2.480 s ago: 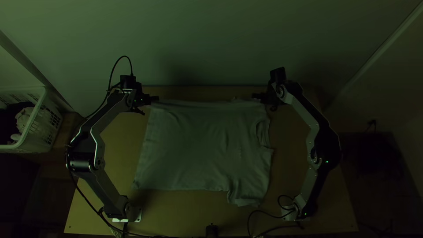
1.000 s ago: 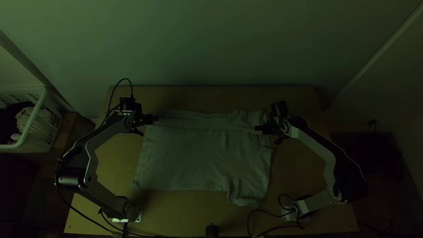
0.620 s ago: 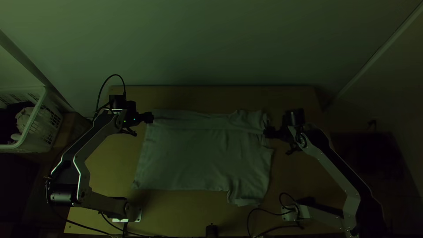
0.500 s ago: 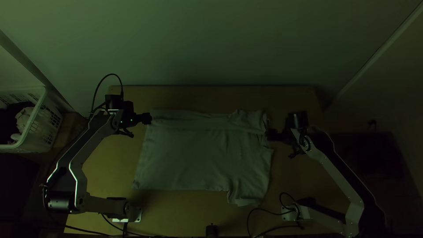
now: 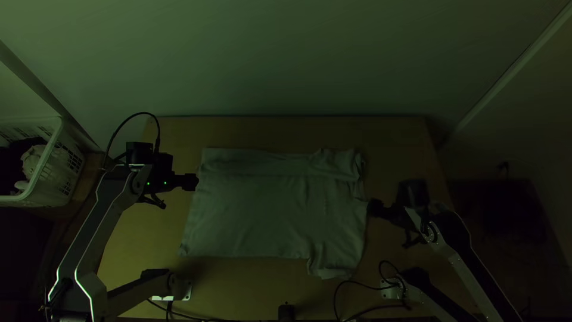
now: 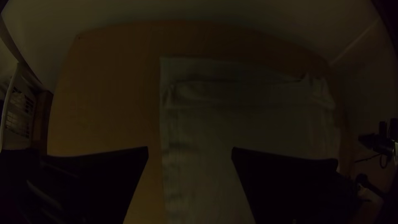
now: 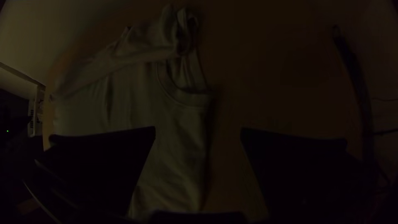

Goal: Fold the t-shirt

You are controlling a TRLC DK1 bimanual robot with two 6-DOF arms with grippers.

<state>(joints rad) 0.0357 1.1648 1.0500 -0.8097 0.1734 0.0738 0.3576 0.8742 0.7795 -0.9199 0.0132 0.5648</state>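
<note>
T-shirt [image 5: 268,211] on the table [image 5: 286,132], far side folded inward: first fold seems done.
The left gripper [image 5: 190,182] and the right gripper [image 5: 375,207], both spread wide, should next pinch the near edge [image 5: 244,254] and turn it inward.

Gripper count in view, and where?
2. Left gripper: open, by the hem edge of the t-shirt. Right gripper: open, by the shirt's collar side. Neither is gripping cloth.

Pale t-shirt [image 5: 274,209], seemingly grey, far side folded over, on table [image 5: 393,134]
</note>
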